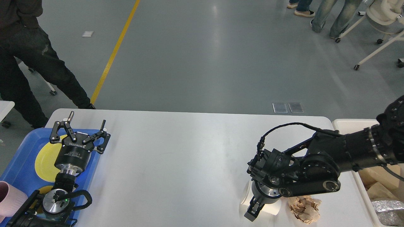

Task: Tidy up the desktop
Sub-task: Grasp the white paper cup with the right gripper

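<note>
The white desktop point(176, 164) carries a tipped white paper cup point(244, 196) and a crumpled brown paper wad point(303, 208) near its front right. My right gripper point(259, 210) points down over the cup. One black finger point(252, 215) shows at the cup's left side; the other finger is hidden behind the wrist, so I cannot tell its grip. My left gripper point(79, 127) stands open and empty over the blue tray point(19, 157) at the left edge.
A yellow plate point(45, 160) lies in the blue tray and a pink cup point(9, 198) stands at its near corner. A cream bin point(347, 123) holding brown paper and foil sits off the table's right end. People stand on the floor beyond.
</note>
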